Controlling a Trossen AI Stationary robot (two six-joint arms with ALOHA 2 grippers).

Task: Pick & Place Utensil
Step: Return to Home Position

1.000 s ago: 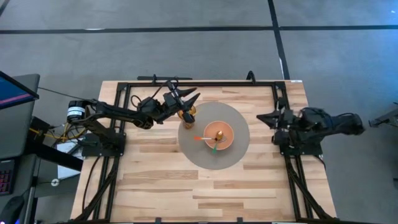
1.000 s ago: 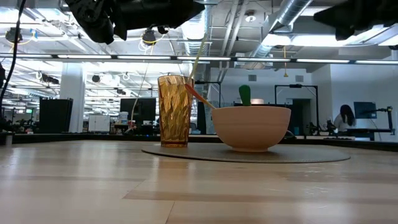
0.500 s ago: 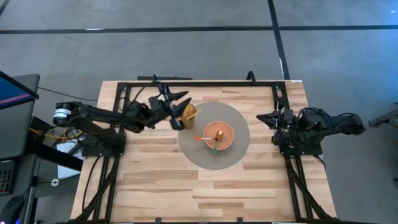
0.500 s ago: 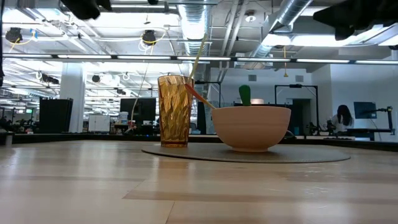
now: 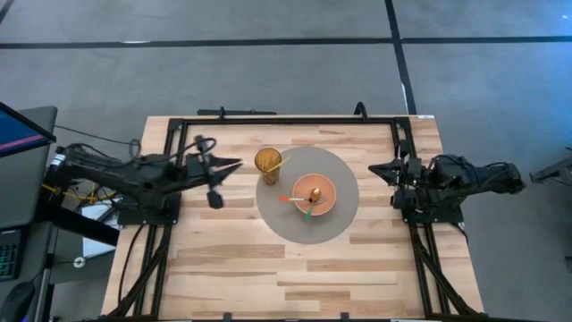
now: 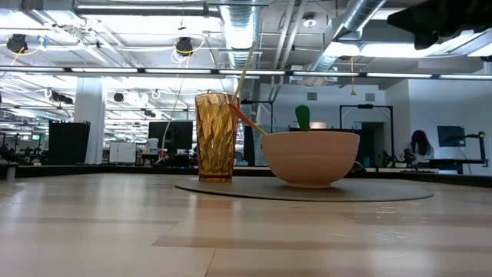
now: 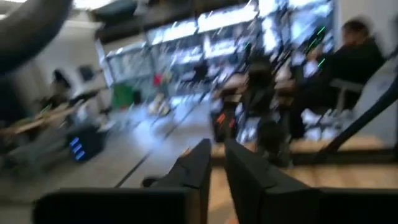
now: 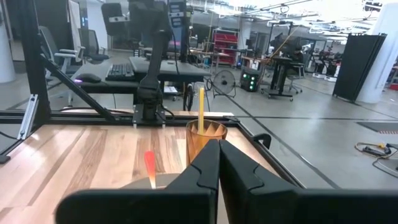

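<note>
An amber ribbed cup stands upright on a round grey mat. A yellow utensil leans inside the cup. Beside it on the mat sits a tan bowl holding an orange-handled utensil and a green-handled one. My left gripper hangs empty to the left of the cup, fingers nearly together. My right gripper waits shut at the table's right edge.
A black frame borders the wooden table's far, left and right sides. Bare wood lies between the mat and the near edge. A monitor stands off the table's left side. A seated person shows far back in the room.
My left gripper has drawn back from over the cup toward the table's left edge and gone out of the low view; its spread fingers have come together. The cup with the yellow utensil and the bowl have stayed in place.
</note>
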